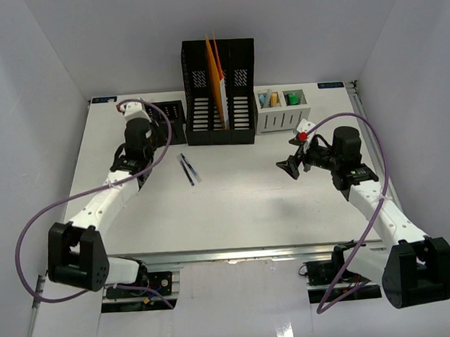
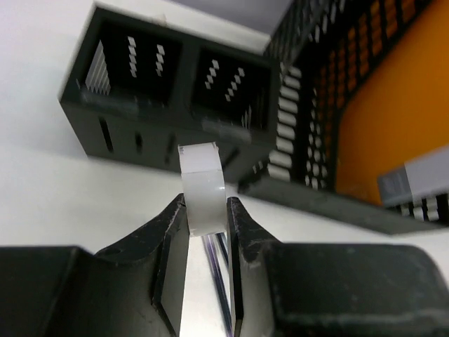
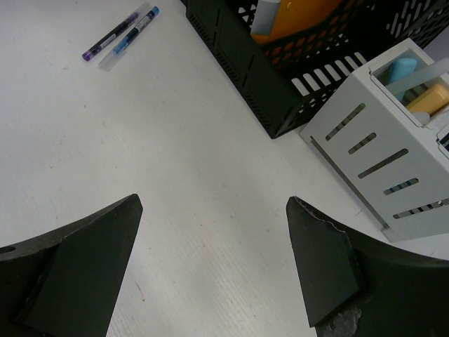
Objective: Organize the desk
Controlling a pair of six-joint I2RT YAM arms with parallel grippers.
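The white desk (image 1: 242, 205) carries two pens (image 1: 188, 169) lying side by side left of centre. My left gripper (image 1: 127, 161) hangs above the left part of the desk, shut on a white roll that looks like tape (image 2: 203, 186), seen edge-on between its fingers (image 2: 168, 246). In the left wrist view the pens (image 2: 214, 260) show on the desk below the roll. My right gripper (image 1: 290, 167) hovers right of centre. Its jaws (image 3: 214, 202) stand wide open with only bare desk between them, and the pens (image 3: 119, 35) lie well ahead of it.
A black file holder (image 1: 220, 92) with an orange folder (image 1: 216, 77) stands at the back centre. A low black two-compartment box (image 2: 168, 91) sits to its left. A white slotted organizer (image 3: 379, 161) holding coloured items sits to its right. White walls enclose the desk.
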